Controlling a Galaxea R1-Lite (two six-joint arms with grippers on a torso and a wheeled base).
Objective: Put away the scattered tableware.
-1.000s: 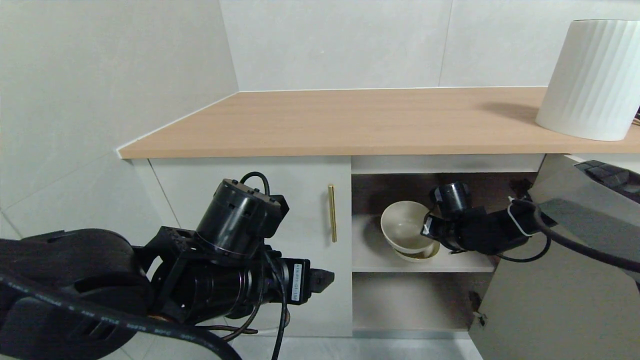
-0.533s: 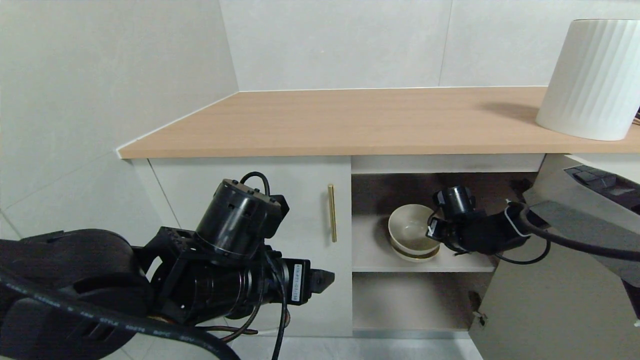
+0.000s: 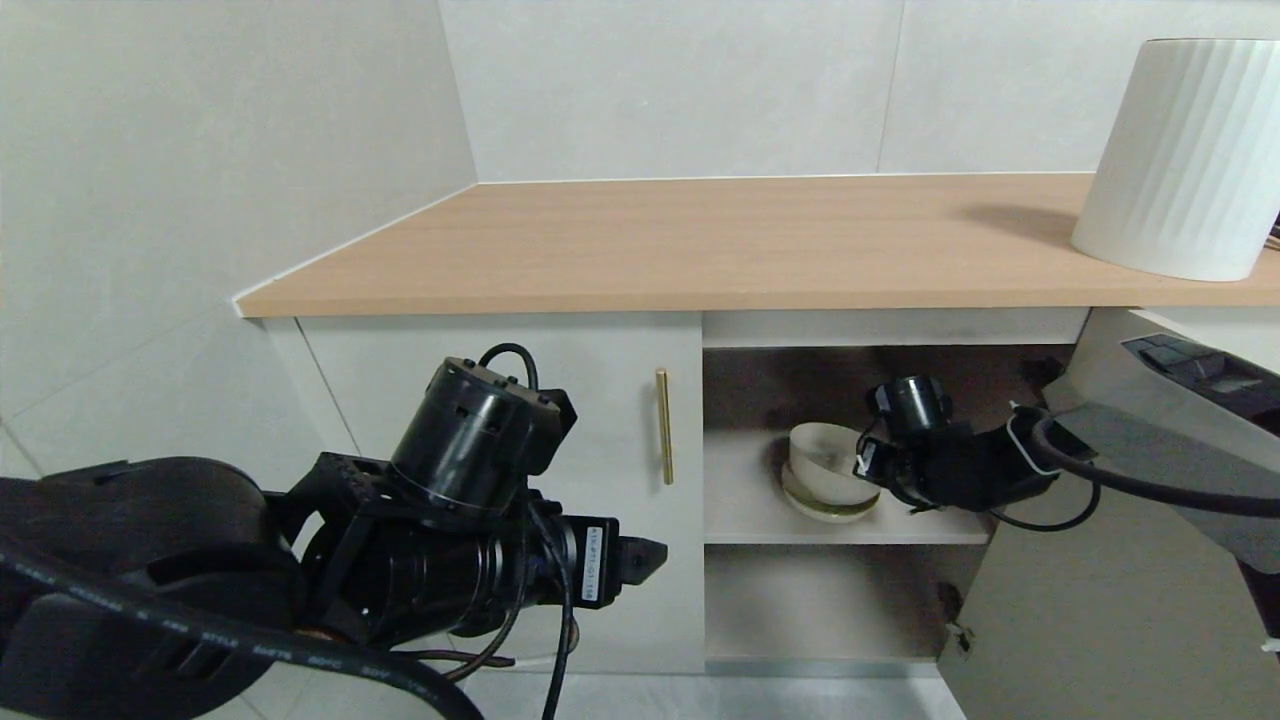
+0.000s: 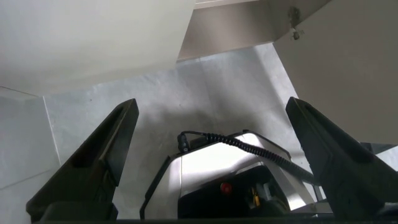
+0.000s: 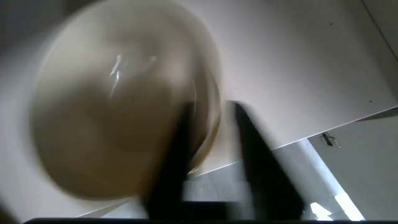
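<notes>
A cream bowl sits tilted on top of a second cream dish on the cabinet's middle shelf. My right gripper reaches into the open cabinet and is opening at the bowl's right rim. In the right wrist view one finger lies inside the bowl and the other outside it, with my right gripper straddling the rim. My left gripper hangs low in front of the closed left door. Seen from the left wrist, my left gripper is open over the floor with nothing in it.
The cabinet's right door stands open close to my right arm. A gold handle marks the closed left door. A white ribbed container stands on the wooden counter. A lower shelf lies beneath.
My right gripper carried the bowl a little to the right and lowered it from a steep tilt onto the dish below. The left arm has stayed still.
</notes>
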